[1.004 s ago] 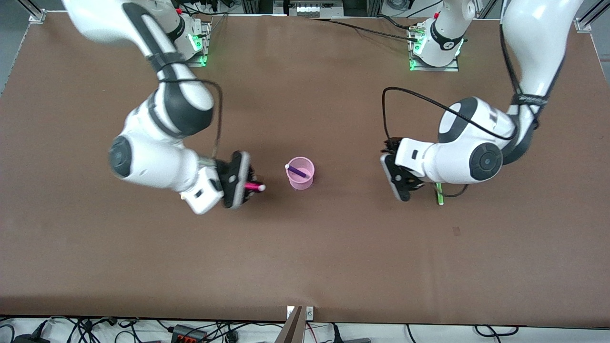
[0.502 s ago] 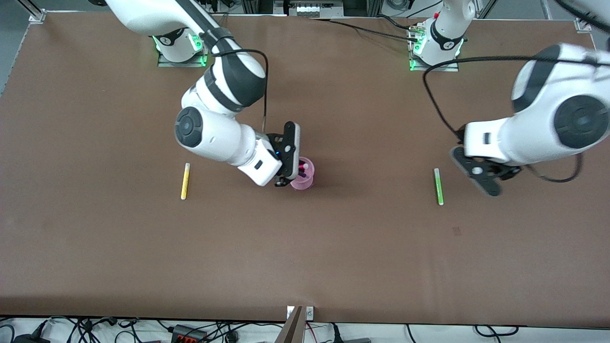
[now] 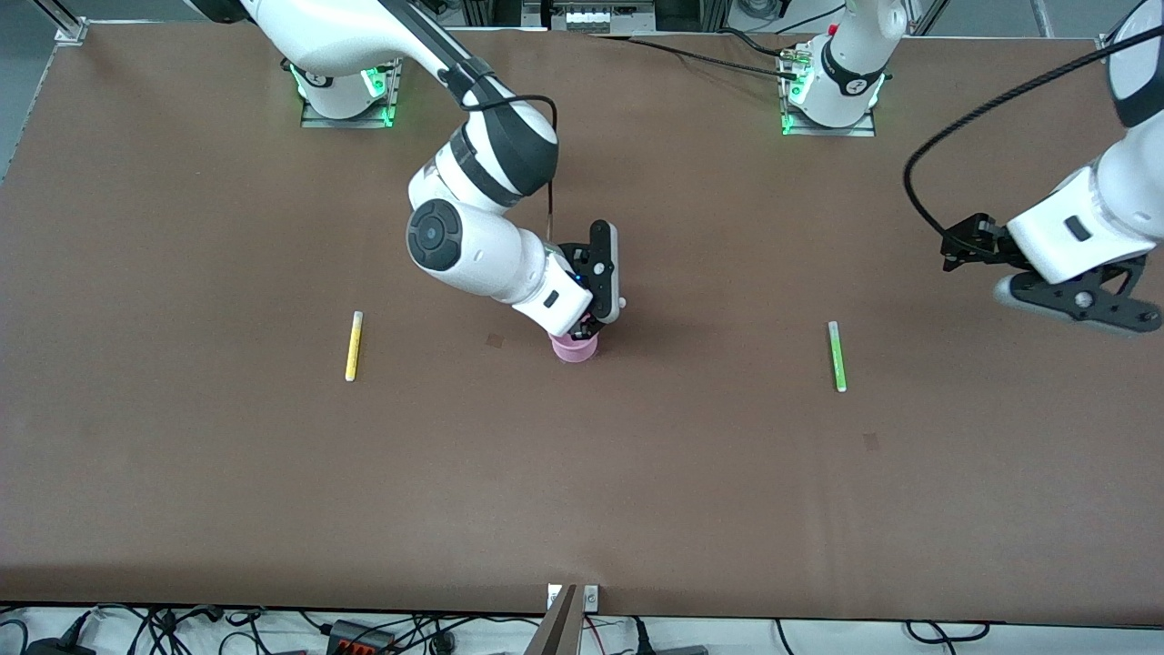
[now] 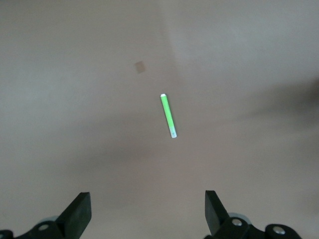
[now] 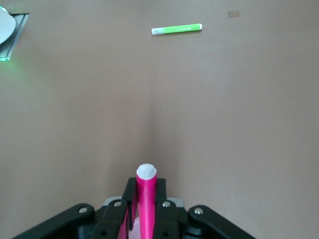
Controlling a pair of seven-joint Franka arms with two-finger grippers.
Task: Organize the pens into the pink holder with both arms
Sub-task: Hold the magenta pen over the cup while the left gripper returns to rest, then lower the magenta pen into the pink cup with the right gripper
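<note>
The pink holder (image 3: 575, 348) stands mid-table, mostly covered by my right gripper (image 3: 589, 326), which hangs over its mouth. That gripper (image 5: 146, 193) is shut on the magenta pen (image 5: 147, 199), whose white tip points away from the wrist. The purple pen is hidden. The yellow pen (image 3: 353, 346) lies on the table toward the right arm's end. The light green pen (image 3: 835, 356) lies toward the left arm's end and also shows in both wrist views (image 4: 168, 116) (image 5: 177, 29). My left gripper (image 3: 1078, 307) (image 4: 147, 211) is open and empty, up over the table near that end.
The two arm bases (image 3: 344, 91) (image 3: 827, 105) stand along the table edge farthest from the front camera. Small dark marks (image 3: 871, 441) (image 3: 494, 340) show on the brown tabletop. Cables hang beyond the edge nearest the front camera.
My right gripper carried the magenta pen from beside the holder to over its mouth. My left gripper drew away from the green pen toward its end of the table.
</note>
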